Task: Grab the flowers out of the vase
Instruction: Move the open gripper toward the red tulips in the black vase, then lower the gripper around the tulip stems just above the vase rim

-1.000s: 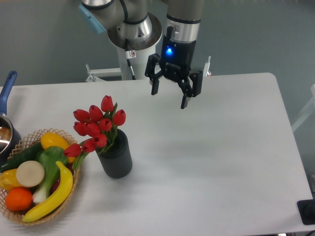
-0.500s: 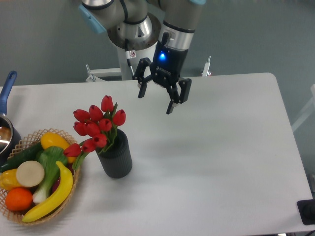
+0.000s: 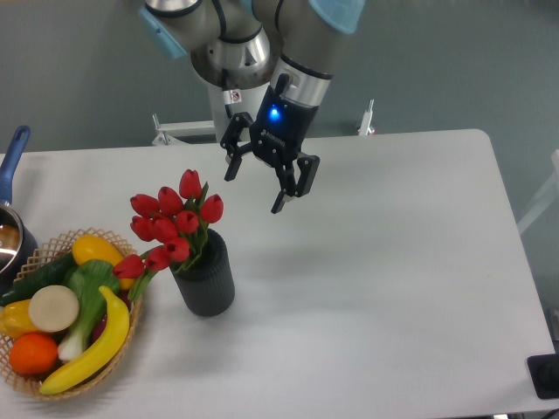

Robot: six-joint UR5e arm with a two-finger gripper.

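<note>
The claw [image 3: 253, 192] is held above the white bench [image 3: 376, 262], tilted, with its two fingers spread wide and nothing between them (a blue indicator lamp is lit on its body). It is positioned up and to the right of the flowers [image 3: 170, 223], apart from them, with no contact made.

The flowers are seated in the vase [image 3: 206, 278]: red closed buds are carried on green stems and leaves that rise out of the round mouth and lean toward the left, the lowest buds hanging over the vase's left edge. The vase, a dark ribbed cylinder, stands upright on the bench.

Just beside the vase, to its left, a wicker basket [image 3: 52, 249] is set at the bench's near-left corner. It is filled with produce, including a banana [image 3: 92, 349], an orange [image 3: 33, 353] and green vegetables [image 3: 83, 292]. At the far left edge, part of a pot with a blue handle [image 3: 12, 157] is visible.
</note>
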